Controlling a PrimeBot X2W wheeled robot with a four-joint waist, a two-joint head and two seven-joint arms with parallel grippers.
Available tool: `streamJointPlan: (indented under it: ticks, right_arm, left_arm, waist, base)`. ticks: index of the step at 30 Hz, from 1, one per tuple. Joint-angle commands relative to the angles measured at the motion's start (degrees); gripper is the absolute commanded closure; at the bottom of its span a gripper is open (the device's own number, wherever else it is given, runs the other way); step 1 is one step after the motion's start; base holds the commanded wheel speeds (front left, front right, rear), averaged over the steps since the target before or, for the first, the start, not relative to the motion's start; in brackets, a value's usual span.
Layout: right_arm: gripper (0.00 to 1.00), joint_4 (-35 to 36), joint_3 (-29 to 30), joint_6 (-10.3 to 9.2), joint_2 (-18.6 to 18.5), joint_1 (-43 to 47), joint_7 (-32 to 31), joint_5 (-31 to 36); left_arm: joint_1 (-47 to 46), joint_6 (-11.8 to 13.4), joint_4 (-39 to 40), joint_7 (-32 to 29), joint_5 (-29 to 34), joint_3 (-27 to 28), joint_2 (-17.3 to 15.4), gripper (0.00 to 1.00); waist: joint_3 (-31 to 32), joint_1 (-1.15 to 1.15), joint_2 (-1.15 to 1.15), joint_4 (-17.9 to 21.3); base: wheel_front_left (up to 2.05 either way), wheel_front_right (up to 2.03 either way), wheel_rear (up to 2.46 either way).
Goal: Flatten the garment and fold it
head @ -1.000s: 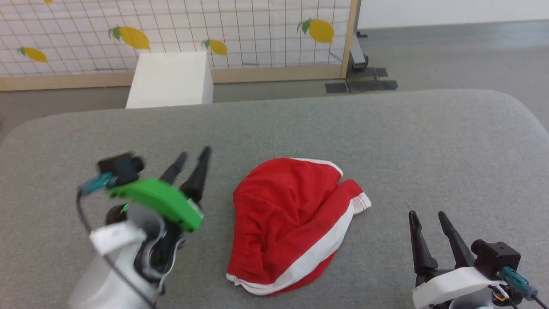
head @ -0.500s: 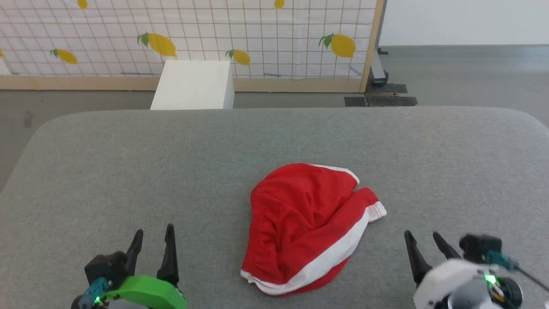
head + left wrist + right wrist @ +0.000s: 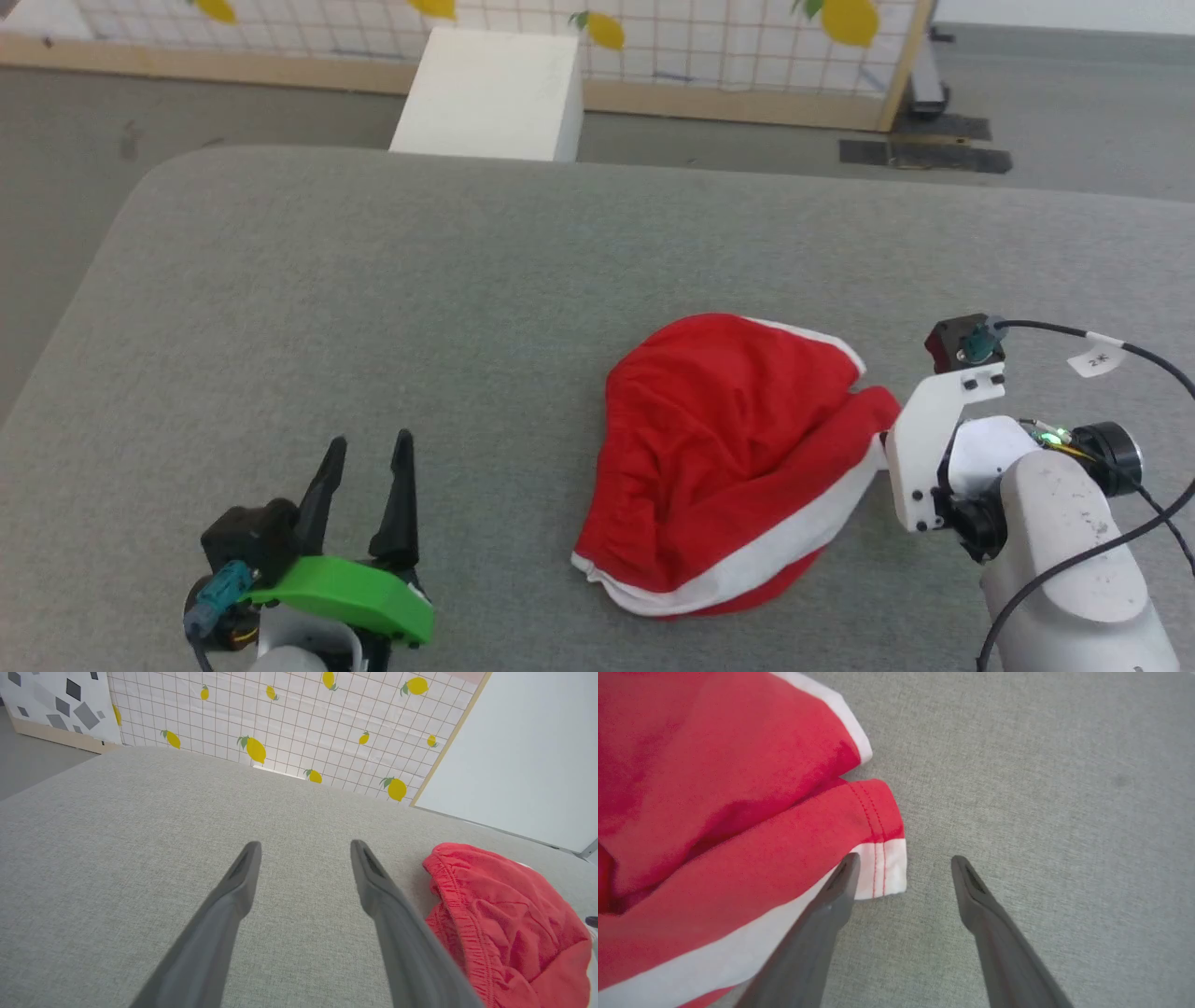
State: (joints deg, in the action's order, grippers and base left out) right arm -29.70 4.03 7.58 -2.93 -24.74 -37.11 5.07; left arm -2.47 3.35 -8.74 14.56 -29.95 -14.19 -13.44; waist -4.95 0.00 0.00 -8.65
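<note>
Two hands open, empty. My right hand hovers at the hem corner of the garment, which lies crumpled on the grey surface, well right of my left hand.

A grey fabric-covered table spreads wide. Behind its far edge rises a white box, and past that a lemon-print grid screen stands on the grey floor.
</note>
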Motion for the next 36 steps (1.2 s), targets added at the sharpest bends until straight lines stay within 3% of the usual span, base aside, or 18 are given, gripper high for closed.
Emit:
streamJointPlan:
  ticks: [1,5,6,7,8,12,17,21,24,25,26,31,32,36]
  right_arm:
    - [0.0,-0.8,0.11,-0.09,0.05,-0.33,-0.62,0.88]
    - [0.0,-2.73,-0.55,-0.09,0.05,0.19,-2.06,-0.02]
    - [0.59,-2.97,-0.73,-0.09,0.05,0.24,-2.11,-0.5]
    - [0.84,-3.01,-0.94,-0.09,0.05,0.2,-1.98,-0.84]
    - [1.0,-2.74,-1.02,-0.09,0.05,0.05,-1.29,-1.26]
    - [1.0,-0.01,2.26,-0.09,0.05,-0.22,2.24,-3.42]
    - [1.0,8.43,12.49,-0.09,-0.07,3.37,5.78,-4.53]
    - [1.0,14.0,19.31,-0.09,0.0,11.24,3.31,-5.5]
    - [1.0,14.43,20.13,-0.09,0.02,16.79,0.75,-9.53]
    - [0.64,14.44,19.99,-0.09,0.03,18.14,0.78,-11.89]
    - [0.0,14.48,20.14,-0.09,0.03,18.88,1.36,-14.16]
    - [0.0,18.01,22.0,-0.09,0.04,20.91,10.42,-20.2]
    - [0.0,19.21,23.31,-0.09,0.04,21.5,13.54,-20.89]
    - [0.0,20.23,23.6,-0.09,0.04,22.14,16.02,-21.52]
  left_arm:
    - [-1.13,-0.56,-0.2,0.43,0.8,0.0,0.61,0.0]
    - [-2.06,-1.75,-1.03,0.43,2.14,0.19,1.55,0.0]
    - [-2.13,-1.96,-1.28,0.43,2.4,0.44,1.74,0.0]
    - [-2.13,-2.08,-1.44,0.43,2.61,0.71,1.9,0.0]
    - [-2.1,-2.18,-1.58,0.43,2.88,1.05,2.1,0.0]
    - [-1.69,-2.74,-2.04,0.43,3.53,2.14,2.83,0.0]
    - [-0.71,-3.18,-2.41,0.43,4.19,3.2,3.63,0.0]
    - [0.02,-3.4,-2.54,0.43,4.69,3.07,4.18,0.0]
    - [0.58,-3.61,-2.82,0.43,4.63,3.02,4.35,0.0]
    - [0.71,-3.64,-2.99,0.43,4.57,2.99,4.39,0.0]
    - [0.8,-3.7,-3.1,0.43,4.46,2.95,4.47,0.0]
    - [0.49,-4.75,-2.23,-0.83,2.77,1.98,5.61,0.0]
    - [-0.27,-5.75,-1.37,-3.28,1.36,0.68,6.47,0.0]
    - [-2.4,-7.5,-0.23,-13.53,-1.73,-4.37,7.84,0.0]
  waist:
    - [-3.73,0.0,0.0,-3.9]
    - [-4.54,0.0,0.0,-4.57]
    - [-4.55,0.0,0.0,-4.44]
    - [-4.49,0.0,0.0,-4.24]
    - [-4.27,0.0,0.0,-3.86]
    - [-2.49,0.0,0.0,-2.14]
    - [0.18,0.0,0.0,0.22]
    - [1.43,0.0,0.0,1.5]
    - [1.9,0.0,0.0,2.56]
    - [2.04,0.0,0.0,2.9]
    - [2.22,0.0,0.0,3.17]
    - [2.83,0.0,0.0,4.69]
    - [2.91,0.0,0.0,5.23]
    - [2.55,0.0,0.0,6.81]
  base:
    - [0.0,0.0,0.0]
    - [0.0,0.0,0.0]
    - [0.0,0.0,0.0]
    - [0.0,0.0,0.0]
    - [0.0,0.0,0.0]
    - [0.0,0.0,0.0]
    - [0.0,0.0,0.0]
    - [0.0,0.0,0.0]
    - [0.0,0.0,0.0]
    - [0.0,0.0,0.0]
    - [0.0,0.0,0.0]
    - [0.0,0.0,0.0]
    - [0.0,0.0,0.0]
    - [0.0,0.0,0.0]
